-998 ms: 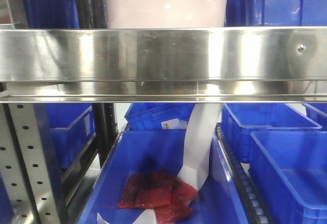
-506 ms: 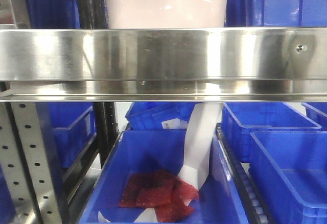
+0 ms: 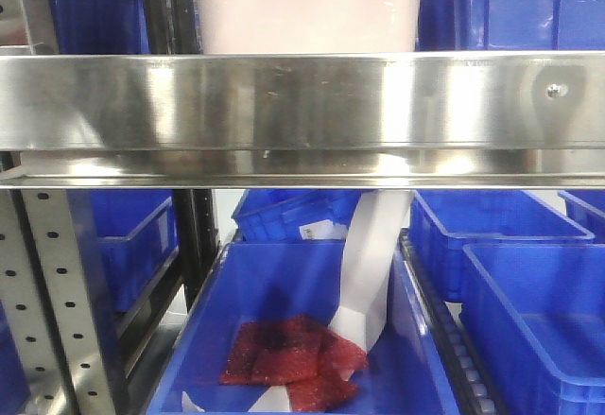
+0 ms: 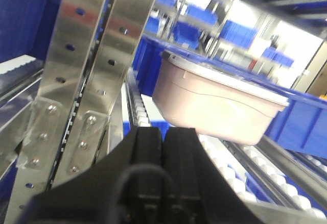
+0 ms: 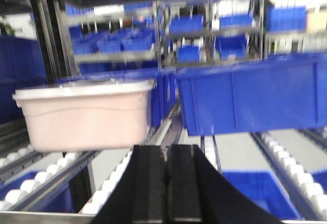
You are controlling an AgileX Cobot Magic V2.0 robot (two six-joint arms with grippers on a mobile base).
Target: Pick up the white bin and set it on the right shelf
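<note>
The white bin [image 3: 307, 8], a pale pinkish tub with a rimmed lid, stands on the right shelf just behind its broad shiny front rail [image 3: 302, 103]; only its lower body shows in the front view. In the left wrist view the bin [image 4: 214, 101] rests on roller tracks ahead and to the right of my left gripper [image 4: 163, 129], which is shut and empty. In the right wrist view the bin [image 5: 84, 114] is ahead and to the left of my right gripper [image 5: 167, 147], also shut with nothing in it. Neither gripper touches the bin.
Blue crates [image 3: 510, 4] flank the bin on the shelf. Perforated uprights [image 3: 57, 292] stand at the left. Below the rail, a blue crate [image 3: 416, 377] holds red mesh bags [image 3: 284, 358] and a white strip [image 3: 369, 264]. More blue crates [image 3: 529, 320] sit at the right.
The front view has drifted slightly, so the left upright sits a little further right. The bin stays in place on the shelf.
</note>
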